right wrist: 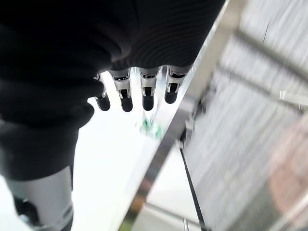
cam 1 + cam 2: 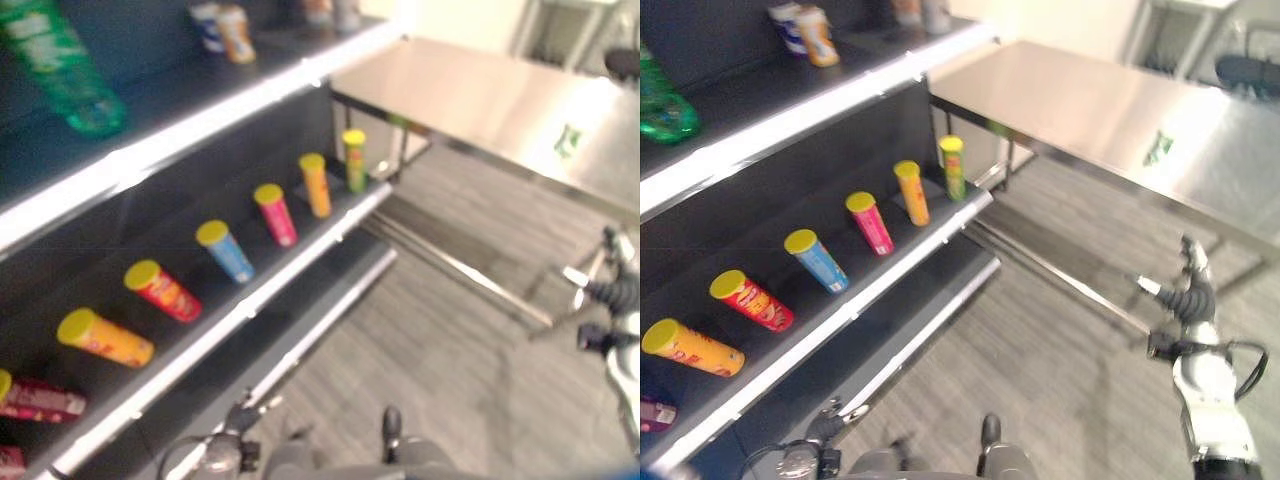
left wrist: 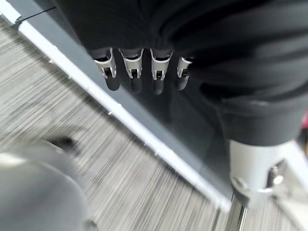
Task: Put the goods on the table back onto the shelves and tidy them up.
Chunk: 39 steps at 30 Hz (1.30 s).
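Steel counter (image 2: 470,95) you see at the right in the left eye view; yellow-lidded tubes (image 2: 228,250) stand on the middle shelf (image 2: 300,262), a green bottle (image 2: 62,65) above. Right eye view: your right hand (image 2: 1188,290) hangs below the counter. Left wrist view: left hand (image 3: 144,72), fingers relaxed, holding nothing. Right wrist view: fingers straight, holding nothing.

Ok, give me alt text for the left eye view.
A dark shelf holds a row of yellow-lidded tubes, with a green bottle on the shelf above. A steel table stands beyond, over grey floor.
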### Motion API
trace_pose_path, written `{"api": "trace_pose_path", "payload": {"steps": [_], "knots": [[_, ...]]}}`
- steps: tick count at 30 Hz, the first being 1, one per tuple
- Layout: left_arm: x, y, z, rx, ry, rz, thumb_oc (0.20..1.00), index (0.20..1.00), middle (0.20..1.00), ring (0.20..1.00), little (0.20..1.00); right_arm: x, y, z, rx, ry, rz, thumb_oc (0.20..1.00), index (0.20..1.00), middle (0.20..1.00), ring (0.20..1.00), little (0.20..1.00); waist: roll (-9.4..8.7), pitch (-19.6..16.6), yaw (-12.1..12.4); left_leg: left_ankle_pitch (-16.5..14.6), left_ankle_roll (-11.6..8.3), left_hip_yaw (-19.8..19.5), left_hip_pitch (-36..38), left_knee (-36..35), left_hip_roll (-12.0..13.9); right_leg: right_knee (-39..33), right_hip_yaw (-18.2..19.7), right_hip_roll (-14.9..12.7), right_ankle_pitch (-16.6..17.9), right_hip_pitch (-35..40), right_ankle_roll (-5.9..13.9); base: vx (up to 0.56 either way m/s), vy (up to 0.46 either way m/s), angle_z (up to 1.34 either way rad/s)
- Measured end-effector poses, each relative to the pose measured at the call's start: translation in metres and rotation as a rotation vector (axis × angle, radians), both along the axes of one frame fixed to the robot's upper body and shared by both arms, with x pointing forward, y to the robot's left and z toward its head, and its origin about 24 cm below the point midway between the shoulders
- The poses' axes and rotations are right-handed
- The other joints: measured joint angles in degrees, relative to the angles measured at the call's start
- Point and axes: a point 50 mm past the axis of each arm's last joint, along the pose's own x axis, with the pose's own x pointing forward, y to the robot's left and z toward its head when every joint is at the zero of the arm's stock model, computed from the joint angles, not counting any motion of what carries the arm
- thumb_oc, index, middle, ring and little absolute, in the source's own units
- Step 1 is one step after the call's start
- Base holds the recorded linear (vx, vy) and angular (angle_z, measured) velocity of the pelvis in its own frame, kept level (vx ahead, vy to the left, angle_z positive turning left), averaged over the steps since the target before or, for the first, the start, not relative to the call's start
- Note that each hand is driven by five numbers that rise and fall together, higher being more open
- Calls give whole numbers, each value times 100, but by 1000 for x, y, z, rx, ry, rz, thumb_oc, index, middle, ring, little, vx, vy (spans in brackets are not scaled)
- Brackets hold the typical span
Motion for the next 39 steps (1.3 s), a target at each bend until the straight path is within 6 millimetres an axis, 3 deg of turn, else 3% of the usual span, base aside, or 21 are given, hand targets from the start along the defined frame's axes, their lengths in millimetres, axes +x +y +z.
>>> {"api": "trace_pose_path", "payload": {"steps": [3,4,5,10,12,13,14,15,16,17,19,21,24,27,29,30,31,33,34,35,39], "knots": [[-2,7,-3,18,48,12,1000,1000,1000,1000,1000,-4,-1,-9,37,-4,-46,1000,1000,1000,1000,1000,-99,125,-93,379,-140,11,-92,27,-117,-557,-145,38,298,358,148,26,-8,0],[-2,4,-3,10,41,10,1000,1000,1000,1000,1000,-4,-3,-2,20,-26,-49,1000,1000,1000,1000,1000,61,107,-88,603,-178,20,-63,-335,-146,-652,-177,138,349,388,159,0,0,-5],[0,5,-2,14,32,11,1000,1000,1000,1000,1000,-2,-1,-1,26,-36,-48,1000,1000,1000,1000,1000,52,161,-72,726,7,29,20,-432,-146,-600,-114,146,324,377,130,0,0,0],[1,5,-1,14,29,11,1000,1000,1000,1000,1000,2,2,2,25,-49,-32,1000,1000,1000,1000,1000,93,270,-46,726,13,201,219,-997,-333,-556,20,-81,280,277,153,485,40,-1],[-17,3,-12,9,120,21,1000,1000,1000,1000,1000,20,16,18,11,-107,23,1000,1000,1000,1000,1000,49,414,224,405,104,234,408,-430,-452,-606,935,5,329,184,287,571,119,-143],[-30,-9,-18,-28,160,38,1000,1000,1000,1000,1000,24,23,39,-32,-187,57,1000,1000,1000,1000,1000,332,412,327,385,573,404,687,-846,-306,-463,1049,125,318,166,506,1,0,-143],[-32,-10,-19,-30,158,41,1000,1000,1000,1000,1000,23,24,42,-39,-200,62,1000,1000,1000,1000,1000,326,439,311,383,578,465,683,-890,-299,-148,1027,117,187,84,577,642,156,-102],[-26,-5,-15,-22,122,60,1000,1000,1000,1000,1000,22,23,41,-42,-198,55,1000,1000,1000,1000,1000,246,462,230,420,636,538,712,-860,-375,224,1019,0,-88,227,700,689,151,-45],[-12,3,-9,2,88,46,1000,1000,1000,1000,1000,23,27,40,-46,-194,53,1000,1000,1000,1000,1000,-136,604,209,-136,838,906,759,-403,-688,398,1204,-302,-549,395,1147,747,151,-76],[-6,5,-7,11,81,29,1000,1000,1000,1000,1000,30,35,53,-55,-261,70,1000,1000,1000,1000,1000,-156,898,279,-273,958,1236,925,-160,-535,2201,1114,-331,-349,-392,1549,172,-14,-58],[5,-1,-3,-2,32,15,1000,1000,1000,1000,1000,24,29,41,-74,-201,45,1000,1000,1000,1000,1000,-38,787,81,-303,998,1230,972,-99,-498,2937,922,-411,-224,-931,1002,162,-36,-1],[13,1,3,4,-22,11,1000,1000,1000,1000,1000,22,25,43,-94,-199,31,1000,1000,1000,1000,1000,187,692,62,-226,884,1143,982,-231,-186,2926,749,-635,-144,-929,975,360,-109,-2],[11,9,3,24,-2,16,1000,1000,1000,1000,1000,23,30,55,-115,-239,54,1000,1000,1000,1000,1000,238,663,105,-59,681,1173,1165,-621,166,965,-37,-1241,-25,-401,949,253,-91,-32],[9,20,5,50,15,6,1000,1000,1000,1000,1000,22,25,60,-130,-248,41,1000,1000,1000,1000,1000,-139,611,15,-51,309,1090,1504,-893,190,-1041,-301,-1359,1295,237,905,359,-176,-6],[13,6,5,18,-9,-18,1000,1000,1000,1000,1000,20,11,61,-172,-213,3,1000,1000,1000,1000,1000,77,538,-76,-143,0,630,1588,-1004,525,-254,-299,-1007,599,-123,1445,361,-194,15],[12,9,6,27,-12,-33,1000,1000,1000,1000,1000,17,3,57,-171,-189,-27,1000,1000,1000,1000,1000,-16,509,-137,-81,1,509,1588,-1081,549,-365,-301,-902,671,-92,1059,255,-144,47],[12,7,5,19,-6,-35,1000,1000,1000,1000,1000,16,-2,59,-172,-188,-43,1000,1000,1000,1000,1000,56,464,-234,-88,-170,399,1631,-1280,703,-334,-355,-715,524,-69,914,533,-343,47],[12,5,3,14,6,-45,1000,1000,1000,1000,1000,15,-11,66,-153,-218,-83,1000,1000,1000,1000,1000,-118,511,-317,-316,-523,279,1615,-644,380,-447,-558,-762,603,-22,815,546,-383,3],[12,5,3,13,10,-47,1000,1000,1000,1000,1000,15,-11,66,-153,-217,-84,1000,1000,1000,1000,1000,-124,512,-322,-338,-527,273,1607,-567,349,-450,-564,-768,609,-14,812,432,-328,51],[10,3,0,5,26,-50,1000,1000,1000,1000,1000,11,-20,73,-198,-199,-96,1000,1000,1000,1000,1000,31,448,-572,-413,-145,213,1691,-417,235,-522,-959,-704,710,245,643,563,-450,86],[13,8,1,20,31,-46,1000,1000,1000,1000,1000,12,-28,96,-257,-221,-96,1000,1000,1000,1000,1000,115,297,-612,-351,-252,-434,1837,-878,565,-392,-1161,-393,331,379,405,358,-271,75]]}}
